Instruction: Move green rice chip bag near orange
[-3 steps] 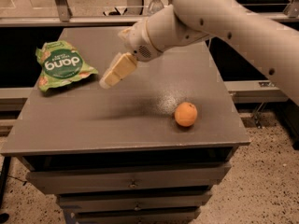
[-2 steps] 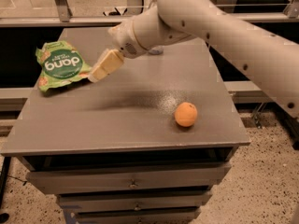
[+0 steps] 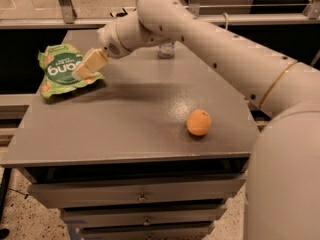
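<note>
Drawers (image 3: 142,196), lower frame: stacked under the top, fronts closed, contents hidden
Table (image 3: 125,129): grey top, mid-frame
Orange (image 3: 199,122): right of centre on the top, standing alone, well apart from the bag
Green rice chip bag (image 3: 60,69): upper left, lying at the table's left edge
Gripper (image 3: 84,70): upper left, over the bag's right edge; how far open, cannot tell; holding nothing
Clear bottle (image 3: 166,50): top centre, far edge, partly behind the arm; contents cannot tell
</note>
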### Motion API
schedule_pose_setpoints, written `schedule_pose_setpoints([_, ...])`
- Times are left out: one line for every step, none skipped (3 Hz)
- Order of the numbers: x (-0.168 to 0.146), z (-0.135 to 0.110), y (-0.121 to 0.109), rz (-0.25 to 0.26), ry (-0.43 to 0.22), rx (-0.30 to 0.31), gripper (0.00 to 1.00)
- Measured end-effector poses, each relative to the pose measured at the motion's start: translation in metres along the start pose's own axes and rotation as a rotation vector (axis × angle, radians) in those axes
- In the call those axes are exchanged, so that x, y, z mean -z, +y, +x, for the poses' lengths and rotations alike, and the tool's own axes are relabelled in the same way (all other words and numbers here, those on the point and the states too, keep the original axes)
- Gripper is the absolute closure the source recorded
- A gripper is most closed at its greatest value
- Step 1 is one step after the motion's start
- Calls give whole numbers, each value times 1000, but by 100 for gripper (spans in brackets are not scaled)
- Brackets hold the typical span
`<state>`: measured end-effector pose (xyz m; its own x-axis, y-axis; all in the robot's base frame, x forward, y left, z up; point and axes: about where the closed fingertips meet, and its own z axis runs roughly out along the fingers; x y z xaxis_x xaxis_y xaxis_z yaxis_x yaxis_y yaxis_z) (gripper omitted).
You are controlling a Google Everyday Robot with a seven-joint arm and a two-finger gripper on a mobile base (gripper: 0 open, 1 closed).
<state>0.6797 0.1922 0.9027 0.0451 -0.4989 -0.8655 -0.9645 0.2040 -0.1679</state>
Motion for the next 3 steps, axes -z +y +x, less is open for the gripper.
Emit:
schedule_pose_setpoints([-31, 2, -6, 1, -7, -31, 0])
schedule_pose_setpoints([-54, 6, -12, 4, -14, -69, 0])
schedule_pose_setpoints([-71, 8, -8, -14, -23, -94, 11])
